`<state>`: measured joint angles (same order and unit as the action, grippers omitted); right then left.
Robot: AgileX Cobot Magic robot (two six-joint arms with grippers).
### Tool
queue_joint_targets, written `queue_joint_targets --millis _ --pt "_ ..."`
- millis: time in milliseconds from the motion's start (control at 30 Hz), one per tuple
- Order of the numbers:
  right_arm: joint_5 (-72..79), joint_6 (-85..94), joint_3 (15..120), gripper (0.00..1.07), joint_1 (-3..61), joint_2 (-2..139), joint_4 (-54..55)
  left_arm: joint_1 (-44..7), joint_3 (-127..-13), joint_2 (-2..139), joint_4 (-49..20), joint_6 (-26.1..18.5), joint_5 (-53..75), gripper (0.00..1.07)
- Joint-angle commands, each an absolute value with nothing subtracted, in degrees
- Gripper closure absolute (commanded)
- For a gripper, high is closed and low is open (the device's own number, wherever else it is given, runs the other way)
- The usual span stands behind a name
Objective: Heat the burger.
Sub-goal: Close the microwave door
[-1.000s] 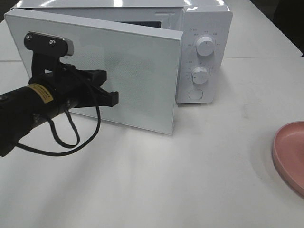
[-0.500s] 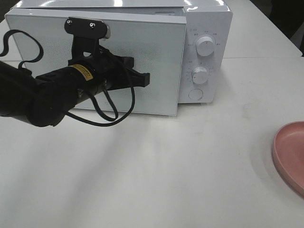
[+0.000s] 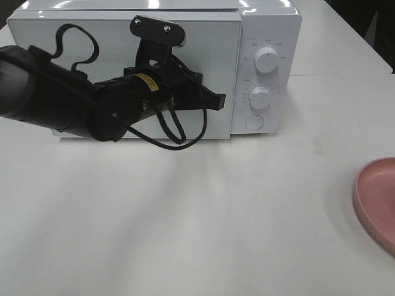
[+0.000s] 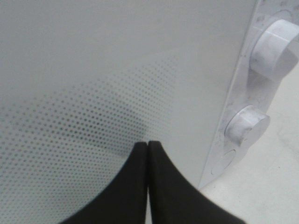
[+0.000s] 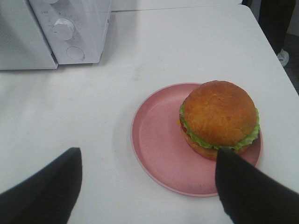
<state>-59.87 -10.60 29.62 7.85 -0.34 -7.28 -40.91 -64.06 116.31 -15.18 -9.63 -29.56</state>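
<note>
left fingers (image 4: 156, 186) pressed tog., nothing betw. them, tips against the dotted front of the microwave door (image 3: 185, 37); left gripper (image 3: 217, 102) sits at the door's knob-side edge. door looks flush w/ the microwave (image 3: 271, 24) body, i.e. shut or v. nearly so. right gripper (image 5: 147, 179) w/ fingers spread wide, empty, hovering above the pink plate (image 5: 154, 140), not touching it.

burger (image 5: 218, 119) sits on the pink plate, off-centre toward one rim, near the table's (image 3: 203, 234) right edge, well apart from the microwave at the table's far side. in the high view only the plate's rim shows at the right edge; burger out of shot there.

progress (judged): late. burger not in the oven, door appears closed on an oven w/out the burger. left to do: finish shutting the door, withdraw the arm.

writing: small yellow label (image 3: 145, 79) on the left arm, dark print, too small to read. faint marks ring the upper knob (image 3: 266, 58) and lower knob (image 3: 260, 97), plus a round button below; none legible. no brand name made out.
</note>
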Motion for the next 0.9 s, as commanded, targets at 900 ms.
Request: queue_joint_targets --millis 900 --pt "-59.5 -10.4 29.5 0.32 7.4 -1.8 -7.5 -40.1 -67.7 109.2 -18.3 -10.7 1.1 1.0"
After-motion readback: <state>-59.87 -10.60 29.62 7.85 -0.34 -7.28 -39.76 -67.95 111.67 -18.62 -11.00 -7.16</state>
